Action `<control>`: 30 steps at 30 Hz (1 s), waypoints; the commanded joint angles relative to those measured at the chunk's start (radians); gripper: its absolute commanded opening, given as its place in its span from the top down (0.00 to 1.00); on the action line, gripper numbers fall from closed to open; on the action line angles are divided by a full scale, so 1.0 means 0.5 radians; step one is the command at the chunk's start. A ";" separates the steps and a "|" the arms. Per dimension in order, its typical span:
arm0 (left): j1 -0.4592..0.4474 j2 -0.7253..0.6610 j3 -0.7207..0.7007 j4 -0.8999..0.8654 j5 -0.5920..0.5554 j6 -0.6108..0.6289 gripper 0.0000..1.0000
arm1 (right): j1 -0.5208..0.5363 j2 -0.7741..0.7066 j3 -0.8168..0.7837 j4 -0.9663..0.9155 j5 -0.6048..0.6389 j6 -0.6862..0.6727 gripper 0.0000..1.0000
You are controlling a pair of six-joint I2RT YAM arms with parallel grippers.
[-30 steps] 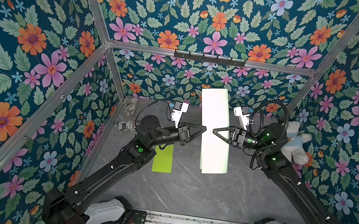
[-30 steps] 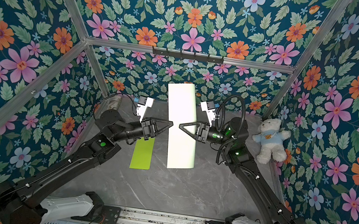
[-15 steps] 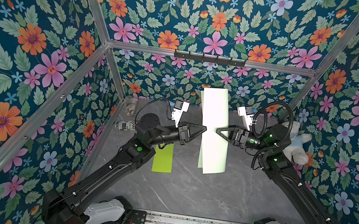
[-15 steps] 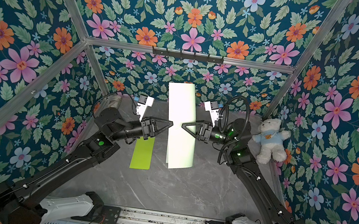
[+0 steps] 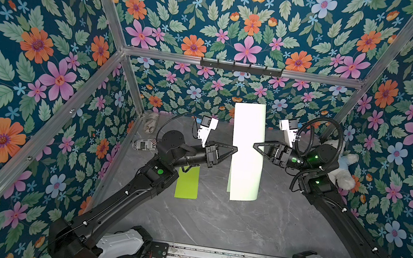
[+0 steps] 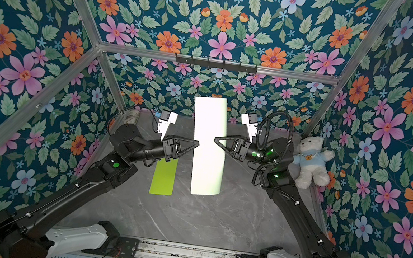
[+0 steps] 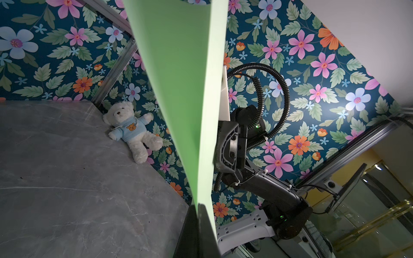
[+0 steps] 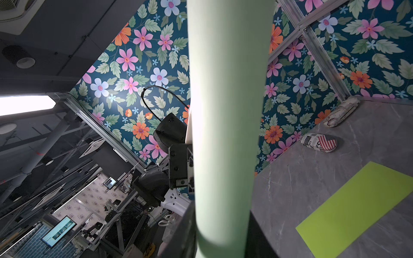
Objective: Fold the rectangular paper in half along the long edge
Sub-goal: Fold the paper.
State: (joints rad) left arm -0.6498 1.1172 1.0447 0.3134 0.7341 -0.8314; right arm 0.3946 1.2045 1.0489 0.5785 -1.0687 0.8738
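Left gripper (image 5: 234, 149) is clamped shut on the paper (image 5: 247, 155) in both top views, biting the side where its two free long edges meet. The sheet hangs clear of the table (image 5: 214, 219), its long axis running far to near, crosswise to both arms. Right gripper (image 5: 255, 145) meets the opposite side, the rounded bend, about level with its partner. Left wrist view: the paper (image 7: 178, 89) rises straight out of the closed jaws. Right wrist view: the paper (image 8: 228, 111) shows its bend between jaws standing apart, and whether they press it I cannot tell. Creasing, I judge, falls to the right arm, already at the bend
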 commanded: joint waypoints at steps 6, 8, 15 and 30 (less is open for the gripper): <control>-0.001 0.003 0.018 0.017 0.001 0.037 1.00 | 0.002 -0.098 0.010 -0.236 -0.055 -0.128 0.69; -0.001 0.005 0.021 0.020 0.001 0.040 1.00 | 0.002 -0.111 0.007 -0.247 -0.059 -0.132 0.71; 0.000 0.008 0.024 0.021 0.002 0.034 1.00 | 0.001 -0.116 0.010 -0.329 -0.063 -0.185 0.78; -0.001 0.016 0.021 0.008 -0.002 0.043 1.00 | 0.003 -0.141 -0.061 -0.081 -0.106 -0.022 0.84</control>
State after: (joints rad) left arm -0.6498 1.1240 1.0500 0.3073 0.7330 -0.8272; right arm 0.3946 1.1389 1.0225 0.4583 -1.1004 0.8268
